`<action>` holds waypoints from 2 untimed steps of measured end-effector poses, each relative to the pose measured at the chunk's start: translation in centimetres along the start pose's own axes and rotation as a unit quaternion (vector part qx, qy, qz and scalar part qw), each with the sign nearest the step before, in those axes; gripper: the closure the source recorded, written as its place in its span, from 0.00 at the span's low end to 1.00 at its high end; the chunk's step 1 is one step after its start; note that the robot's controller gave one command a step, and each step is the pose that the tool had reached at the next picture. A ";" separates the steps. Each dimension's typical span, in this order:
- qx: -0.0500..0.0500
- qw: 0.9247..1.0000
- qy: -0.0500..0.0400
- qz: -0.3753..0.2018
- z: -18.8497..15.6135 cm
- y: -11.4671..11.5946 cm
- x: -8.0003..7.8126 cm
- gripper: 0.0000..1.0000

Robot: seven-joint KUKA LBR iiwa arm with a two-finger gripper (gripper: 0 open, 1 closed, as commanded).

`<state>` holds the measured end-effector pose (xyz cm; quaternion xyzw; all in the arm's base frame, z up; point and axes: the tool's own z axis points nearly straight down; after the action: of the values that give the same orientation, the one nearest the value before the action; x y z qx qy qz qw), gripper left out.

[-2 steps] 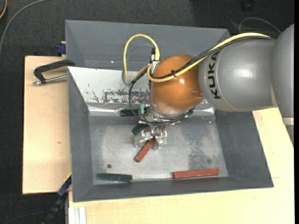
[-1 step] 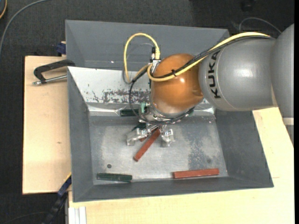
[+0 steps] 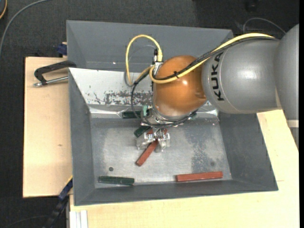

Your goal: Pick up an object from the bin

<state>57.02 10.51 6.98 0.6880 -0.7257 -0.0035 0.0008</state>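
1. Camera view check: arm (image 3: 247, 75) in from right, orange cover (image 3: 178, 87) at wrist, gripper (image 3: 156, 139) down low near middle of bin (image 3: 80, 141), slightly toward back wall.
2. Task thing: red stick (image 3: 145, 156), flat on floor, diagonal, upper end right at gripper tip, lower end pointing front-left.
3. Open or closed on red stick: cannot tell. Contact also unclear.
4. Green piece (image 3: 129, 113) at foot of back wall, just beside gripper, on its left.
5. Green stick (image 3: 116, 180) along front wall, left side.
6. Red bar (image 3: 199, 176) along front wall, right side.
7. Both well apart from gripper.
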 end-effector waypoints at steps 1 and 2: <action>0.001 0.930 0.002 -0.368 0.0 4.9 1.5 1.00; 0.008 0.921 0.003 -0.390 -22.3 3.5 1.9 1.00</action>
<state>53.61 8.75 29.33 0.9166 -0.3997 0.0044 -0.0042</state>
